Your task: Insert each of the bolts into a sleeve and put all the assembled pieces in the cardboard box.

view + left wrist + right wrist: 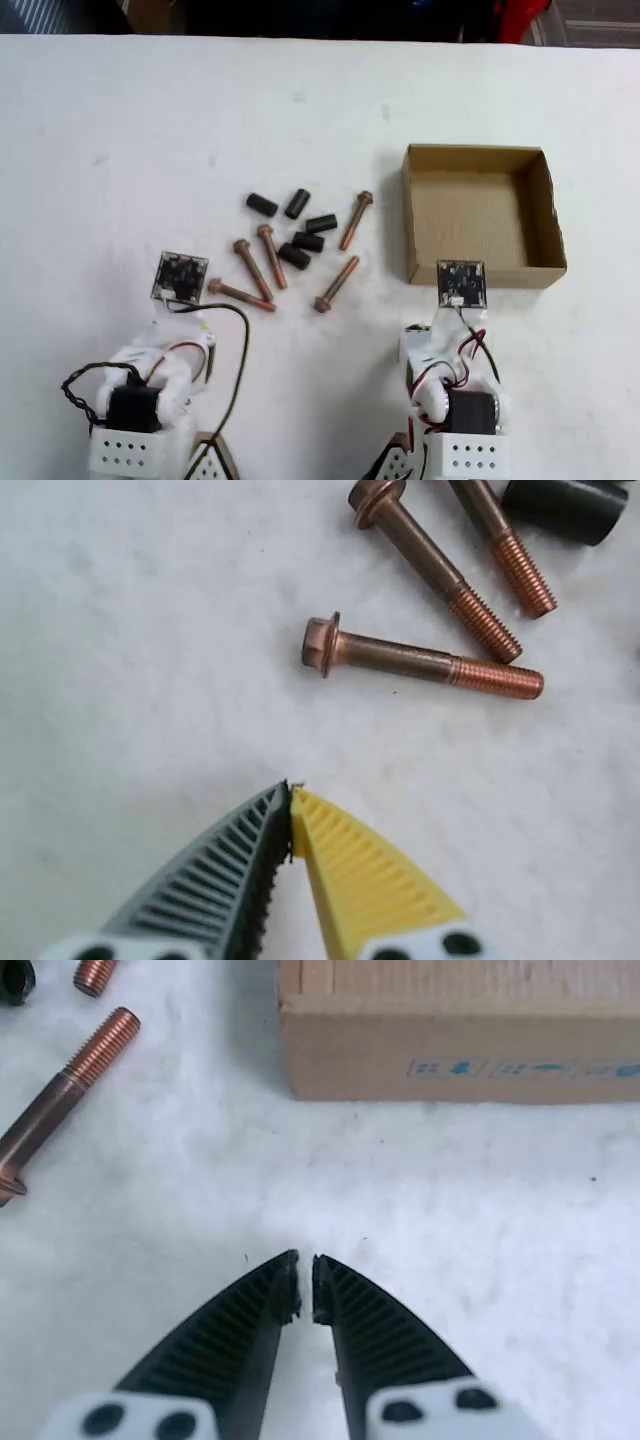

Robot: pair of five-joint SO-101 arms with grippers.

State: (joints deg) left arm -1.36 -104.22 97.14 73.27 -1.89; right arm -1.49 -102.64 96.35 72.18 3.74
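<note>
5 copper bolts [337, 284], 5 black sleeves [308, 241] loose beside cardboard box [470, 212].

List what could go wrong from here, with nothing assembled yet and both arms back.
1. Two bolts lie close together beside a sleeve; closing on one may knock the others away.
2. The sleeves lie on their sides, so a nudge may roll them.
3. The cardboard box sits just ahead of the right end effector; a low swing could shove it.

white table [150, 120] — red object [520, 18] beyond its far edge
</note>
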